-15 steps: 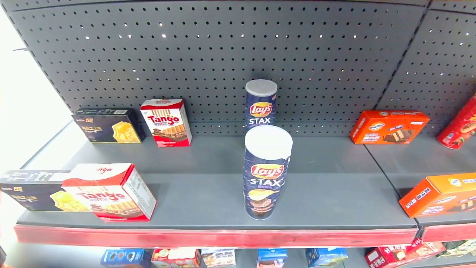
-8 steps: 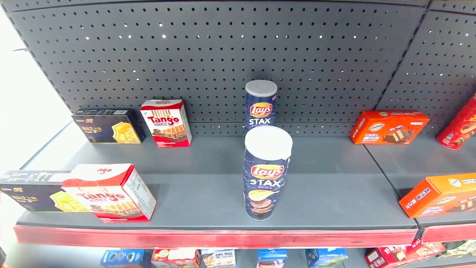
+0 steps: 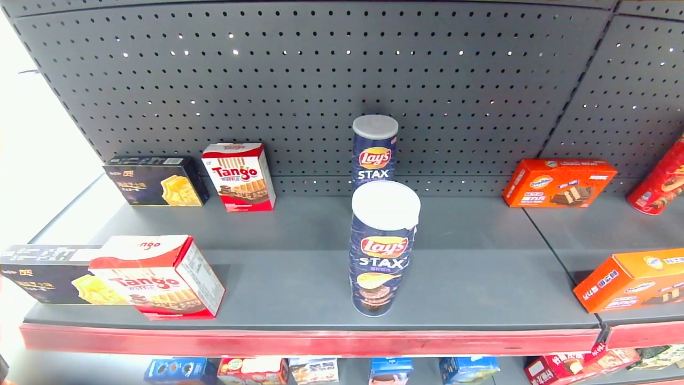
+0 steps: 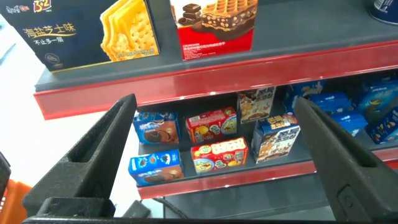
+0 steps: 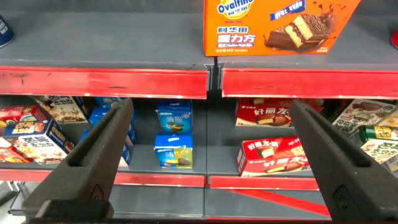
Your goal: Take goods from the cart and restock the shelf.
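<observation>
On the grey shelf (image 3: 299,278) two dark blue chip cans stand upright, one near the front (image 3: 382,251) and one at the back (image 3: 374,149). Red-and-white wafer boxes stand at the front left (image 3: 160,278) and back left (image 3: 239,176). My left gripper (image 4: 216,107) is open and empty in front of the shelf's red edge, below a dark cracker box (image 4: 93,31) and a wafer box (image 4: 214,25). My right gripper (image 5: 212,107) is also open and empty, lower than an orange chocolate box (image 5: 280,25).
Dark boxes (image 3: 155,181) sit at the left, orange boxes (image 3: 558,182) and a red can (image 3: 662,184) at the right. A perforated back panel (image 3: 320,80) closes the shelf. Lower shelves hold small blue boxes (image 5: 174,134) and red boxes (image 5: 273,155). Bare shelf lies either side of the cans.
</observation>
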Available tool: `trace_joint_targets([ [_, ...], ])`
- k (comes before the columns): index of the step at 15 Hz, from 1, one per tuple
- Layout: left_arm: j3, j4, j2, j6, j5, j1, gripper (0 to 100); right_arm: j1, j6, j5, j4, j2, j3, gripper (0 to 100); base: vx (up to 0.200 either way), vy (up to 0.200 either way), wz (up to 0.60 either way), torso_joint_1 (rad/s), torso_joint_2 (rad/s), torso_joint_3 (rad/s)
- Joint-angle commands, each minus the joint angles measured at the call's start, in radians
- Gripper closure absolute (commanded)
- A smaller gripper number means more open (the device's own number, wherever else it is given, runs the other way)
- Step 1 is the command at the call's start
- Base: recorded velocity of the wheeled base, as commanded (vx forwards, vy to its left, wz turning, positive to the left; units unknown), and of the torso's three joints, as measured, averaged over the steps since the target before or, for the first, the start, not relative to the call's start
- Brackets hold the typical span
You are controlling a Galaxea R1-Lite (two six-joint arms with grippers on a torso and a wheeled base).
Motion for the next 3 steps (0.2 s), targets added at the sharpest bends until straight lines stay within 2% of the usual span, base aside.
trace_joint_targets([
  [1, 0.000, 0.000, 0.000, 0.000, -0.001, 0.000, 0, 0.000, 0.000, -0.001, 0.000, 0.000, 0.000, 0, 0.000, 0.000, 0.00, 0.000, 0.00, 0.000],
  [3, 0.000, 0.000, 0.000, 0.000, -0.001, 0.000, 0, 0.000, 0.000, -0.001, 0.000, 0.000, 0.000, 0, 0.000, 0.000, 0.00, 0.000, 0.00, 0.000],
])
